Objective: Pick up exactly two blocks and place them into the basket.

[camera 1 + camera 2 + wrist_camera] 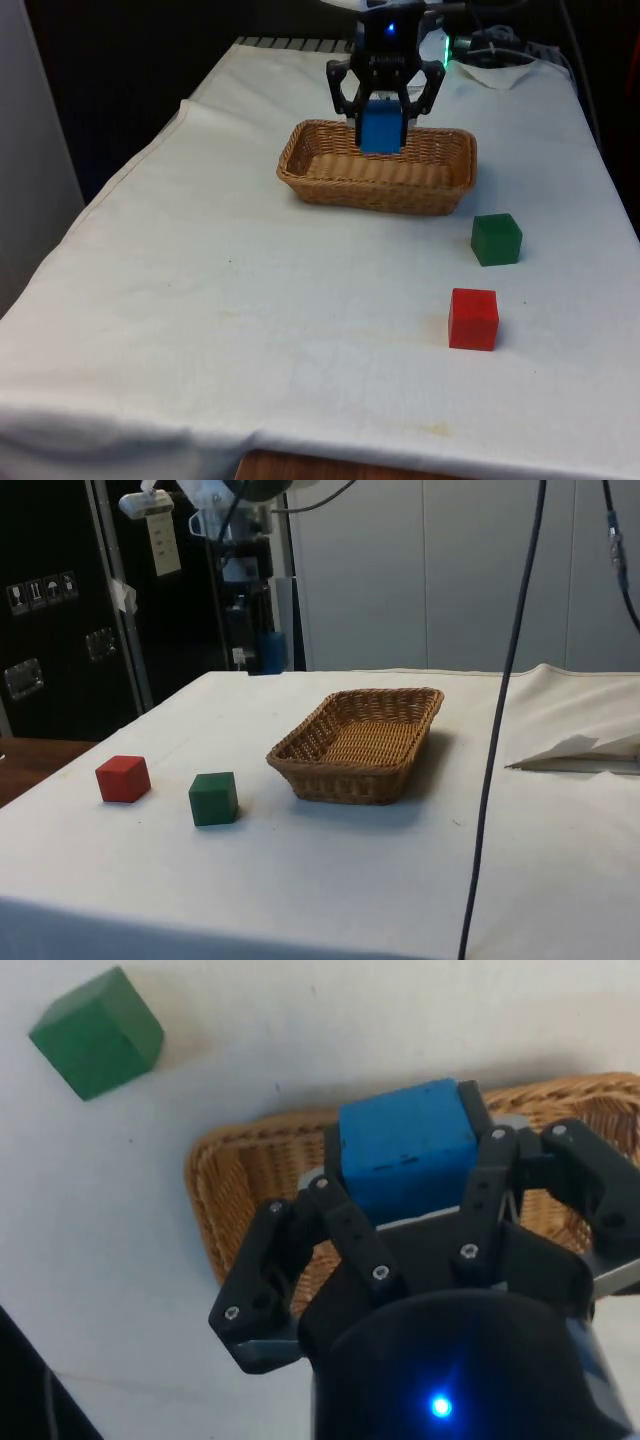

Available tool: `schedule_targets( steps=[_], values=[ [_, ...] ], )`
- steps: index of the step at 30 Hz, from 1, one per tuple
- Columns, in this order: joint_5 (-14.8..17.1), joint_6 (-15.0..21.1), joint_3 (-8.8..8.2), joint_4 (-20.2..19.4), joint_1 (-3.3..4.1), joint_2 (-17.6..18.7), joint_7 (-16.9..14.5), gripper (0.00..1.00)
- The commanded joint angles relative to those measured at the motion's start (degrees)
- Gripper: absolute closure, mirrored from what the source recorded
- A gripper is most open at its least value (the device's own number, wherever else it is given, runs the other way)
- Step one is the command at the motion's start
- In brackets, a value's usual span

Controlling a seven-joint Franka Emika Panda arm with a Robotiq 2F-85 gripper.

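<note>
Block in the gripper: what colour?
Blue block, held in the gripper just in front of the basket; clearest in the front view.

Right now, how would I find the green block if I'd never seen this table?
Find the wicker basket on the white cloth. Two blocks sit on the cloth off toward the front view's right, away from the end effector and its blue block. The green block is nearer the basket than the red block.
</note>
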Motion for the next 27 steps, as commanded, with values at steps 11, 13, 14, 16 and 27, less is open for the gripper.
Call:
schedule_targets(
  steps=[11, 13, 14, 16, 27],
  values=[
    [-6.30, 1.03, -0.40, -5.67, 0.34, -4.24, 4.30, 0.98],
    [-6.76, 1.09, -0.40, -6.19, 0.34, -4.58, 4.58, 0.98],
    [-7.16, 1.15, -0.34, -6.65, 0.34, -4.93, 4.87, 0.98],
    [-8.31, 1.55, -0.34, -8.25, 0.23, -5.90, 5.61, 0.98],
    [-10.20, 4.24, -0.74, -14.55, -0.11, -8.94, 6.30, 0.98]
  ],
)
